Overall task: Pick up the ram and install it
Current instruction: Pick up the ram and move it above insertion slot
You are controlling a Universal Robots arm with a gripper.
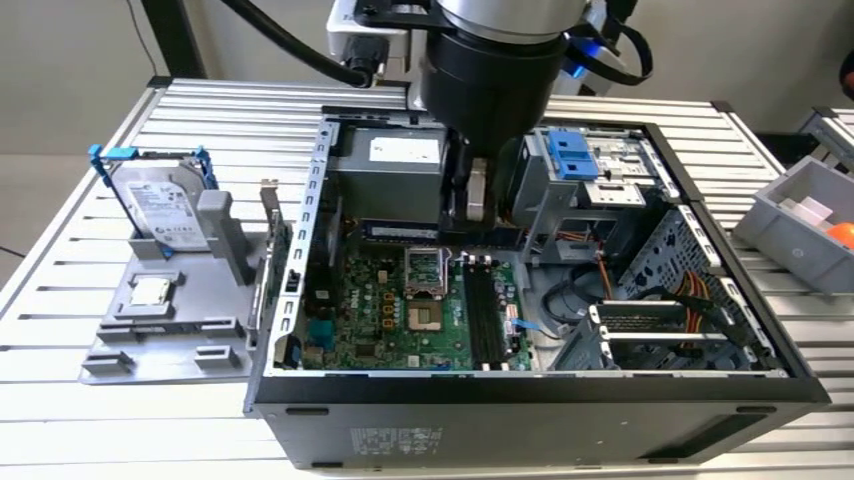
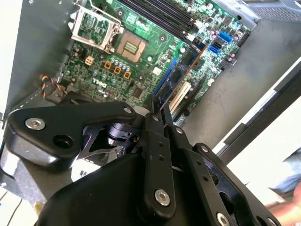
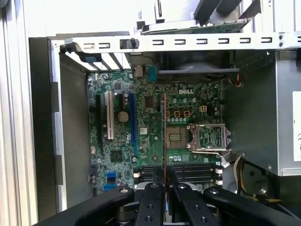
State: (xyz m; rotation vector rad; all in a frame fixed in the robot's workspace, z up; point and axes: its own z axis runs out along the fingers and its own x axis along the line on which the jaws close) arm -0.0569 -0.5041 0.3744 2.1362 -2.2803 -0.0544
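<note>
Surface: slatted metal tabletop (image 1: 80, 440), pale wall behind. An open computer case (image 1: 534, 400) lies on its side on it, with the green motherboard (image 1: 387, 310) facing up. At the exterior view's left, a grey fixture (image 1: 174, 330) carries a hard drive in a blue bracket (image 1: 160, 205) and a small square processor chip (image 1: 147, 290). At the exterior view's right, a grey bin (image 1: 801, 215) is cut off by the frame edge.

Arm: reaches down into the case from above. The claw (image 2: 157, 106) is pressed together on the ram (image 2: 176, 75), pinching it partway along between its black fingers (image 3: 153, 190).

Ram: a long, thin, dark board with a blue cast along its face in the second wrist view. In the first wrist view it appears edge-on as a narrow line (image 3: 163, 136) running out from the claw (image 3: 164, 179) over the middle of the motherboard. It is held above the board, crosswise to the black memory slots (image 1: 483, 310) and not seated in them, with the processor socket (image 3: 207, 136) off to one side.

Hard to make out:
- In the exterior view the arm's wrist covers most of the claw (image 1: 474, 210).
- Whether the ram's far end touches the motherboard cannot be told.
- The claw's linkage blocks the near part of both wrist views.
</note>
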